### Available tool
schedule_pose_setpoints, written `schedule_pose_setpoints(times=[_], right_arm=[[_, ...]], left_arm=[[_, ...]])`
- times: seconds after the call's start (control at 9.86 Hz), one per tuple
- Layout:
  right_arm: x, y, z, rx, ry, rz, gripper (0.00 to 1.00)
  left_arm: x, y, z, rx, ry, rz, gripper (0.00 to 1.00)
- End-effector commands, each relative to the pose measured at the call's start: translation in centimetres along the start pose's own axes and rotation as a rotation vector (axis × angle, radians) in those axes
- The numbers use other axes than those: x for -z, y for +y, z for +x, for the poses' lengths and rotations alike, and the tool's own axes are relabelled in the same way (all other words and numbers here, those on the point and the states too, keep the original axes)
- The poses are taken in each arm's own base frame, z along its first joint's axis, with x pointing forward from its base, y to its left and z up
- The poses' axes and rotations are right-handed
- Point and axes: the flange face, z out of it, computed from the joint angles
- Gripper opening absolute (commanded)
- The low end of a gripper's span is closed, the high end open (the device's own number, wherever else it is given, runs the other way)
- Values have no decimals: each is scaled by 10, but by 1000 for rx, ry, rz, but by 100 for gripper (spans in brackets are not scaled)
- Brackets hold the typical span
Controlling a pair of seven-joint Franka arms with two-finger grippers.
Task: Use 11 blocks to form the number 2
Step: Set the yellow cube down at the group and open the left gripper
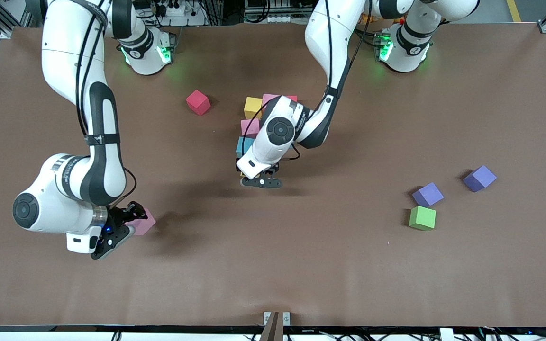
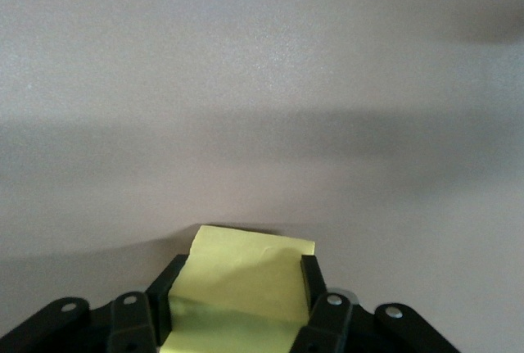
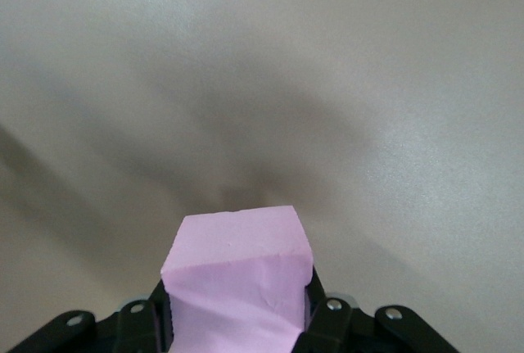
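My left gripper [image 1: 260, 182] is shut on a yellow block [image 2: 246, 271], low over the table at the end of a partly built figure; in the front view the hand hides that block. The figure shows a yellow block [image 1: 252, 107], a pink block [image 1: 272, 98], another pink block [image 1: 249, 127] and a light blue block [image 1: 243, 146], the rest covered by the left arm. Toward the right arm's end, my right gripper [image 1: 128, 226] is shut on a pink block [image 1: 144, 222], also seen as the pink block [image 3: 237, 263] between its fingers. A red block [image 1: 198, 102] and a green block [image 1: 422, 218] lie loose.
Two purple cubes [image 1: 427, 194] [image 1: 479, 178] lie beside the green block toward the left arm's end. The brown table [image 1: 330, 265] is bare along its edge nearest the front camera. The right arm's elbow hangs over the table near that arm's end.
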Motion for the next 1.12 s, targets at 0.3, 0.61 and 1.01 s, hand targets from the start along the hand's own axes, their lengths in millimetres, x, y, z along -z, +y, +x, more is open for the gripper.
schedule_pose_setpoints(times=[0.3,0.61,1.01], right_arm=[[-1,5,-3,1,15,19,29],[-1,7,-4,1,17,21,29],[-1,8,-5,0,17,21,29]], left_arm=[[-10,8,-3,-37,18,-8,0],[-12,9,-5,-55,16,-4,0],[-16,8,-7,-55,12,-1,0]])
